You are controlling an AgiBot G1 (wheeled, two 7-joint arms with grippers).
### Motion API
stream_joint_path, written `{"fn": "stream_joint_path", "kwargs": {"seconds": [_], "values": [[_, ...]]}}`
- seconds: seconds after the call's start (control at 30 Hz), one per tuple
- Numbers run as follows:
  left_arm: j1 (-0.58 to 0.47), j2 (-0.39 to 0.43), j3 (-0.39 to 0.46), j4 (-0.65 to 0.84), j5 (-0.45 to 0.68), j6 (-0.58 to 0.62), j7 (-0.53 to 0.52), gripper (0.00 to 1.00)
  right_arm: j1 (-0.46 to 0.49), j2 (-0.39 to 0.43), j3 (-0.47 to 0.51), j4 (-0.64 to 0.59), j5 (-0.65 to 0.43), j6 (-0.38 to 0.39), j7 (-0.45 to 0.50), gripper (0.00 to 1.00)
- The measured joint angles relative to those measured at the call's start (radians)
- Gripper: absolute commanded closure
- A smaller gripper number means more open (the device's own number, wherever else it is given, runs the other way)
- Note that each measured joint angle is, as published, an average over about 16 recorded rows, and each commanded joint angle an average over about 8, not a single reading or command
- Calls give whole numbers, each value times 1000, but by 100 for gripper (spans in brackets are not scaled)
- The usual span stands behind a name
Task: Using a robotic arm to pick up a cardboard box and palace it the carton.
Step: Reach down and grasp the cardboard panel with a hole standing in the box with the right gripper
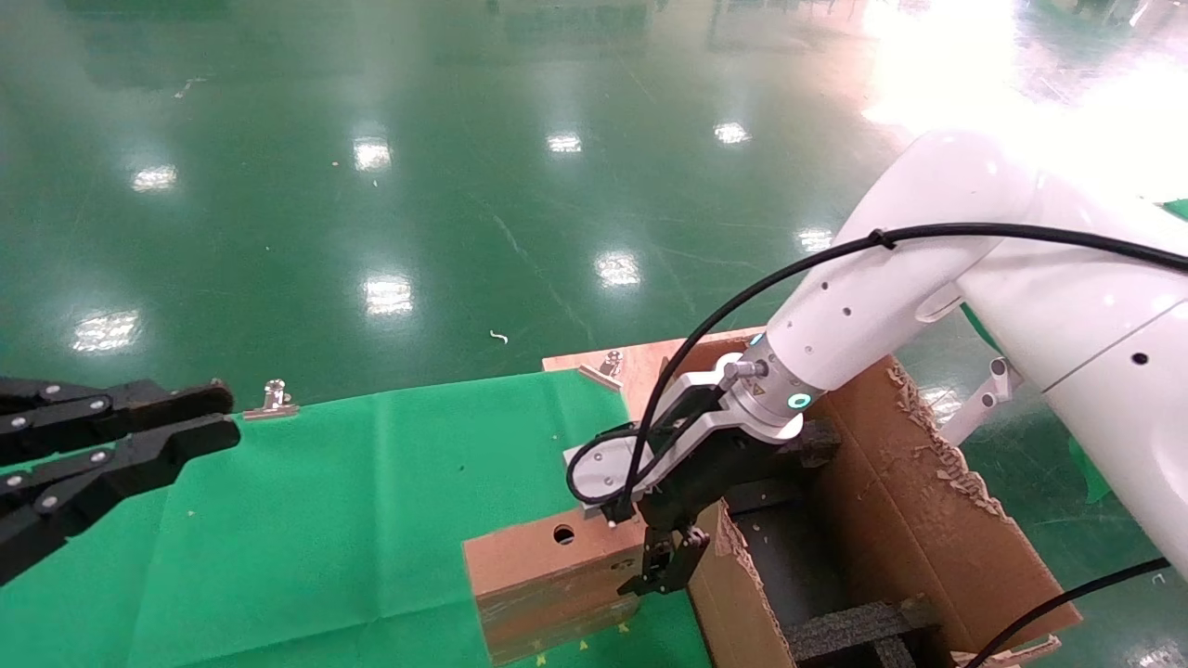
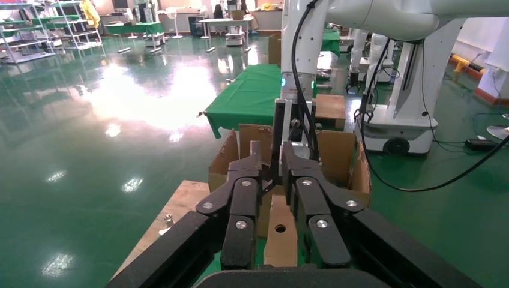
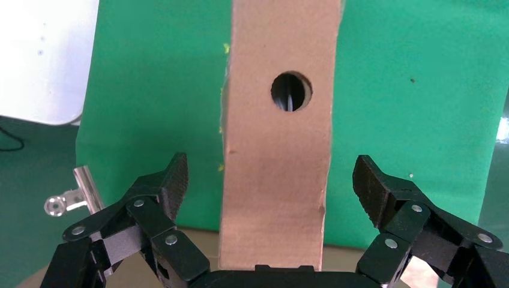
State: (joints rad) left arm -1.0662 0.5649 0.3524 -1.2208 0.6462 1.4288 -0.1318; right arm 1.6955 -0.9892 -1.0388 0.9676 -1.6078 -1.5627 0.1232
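Head view: the robotic arm [image 1: 891,306] reaches down between the carton [image 1: 928,501] and the cardboard box [image 1: 548,575], which lies on the green cloth [image 1: 353,520] beside the carton. Right gripper [image 3: 270,186] is spread wide astride the box, fingers [image 3: 171,183] clear. Left gripper [image 1: 200,422] idles apart, nearly closed, empty.

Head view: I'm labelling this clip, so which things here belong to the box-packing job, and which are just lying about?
Job:
- cardboard box, on the green cloth
- carton, beside it
- right hand, open, straddling the box's end

Lying about:
- left hand, parked apart
- metal clip
- green cloth
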Motion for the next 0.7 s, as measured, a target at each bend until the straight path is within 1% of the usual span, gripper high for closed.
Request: {"fn": "stream_joint_path", "kwargs": {"seconds": [0.07, 0.1, 0.13, 0.7], "values": [[0, 0, 0, 0, 0, 0, 0, 0, 2, -3, -4, -6, 0, 1, -3, 93], [0, 0, 0, 0, 0, 0, 0, 0, 2, -4, -5, -8, 1, 2, -4, 99], [0, 0, 0, 0, 0, 0, 0, 0, 3, -5, -6, -10, 1, 2, -5, 100], [0, 0, 0, 0, 0, 0, 0, 0, 0, -2, -3, -4, 2, 2, -5, 100]]}}
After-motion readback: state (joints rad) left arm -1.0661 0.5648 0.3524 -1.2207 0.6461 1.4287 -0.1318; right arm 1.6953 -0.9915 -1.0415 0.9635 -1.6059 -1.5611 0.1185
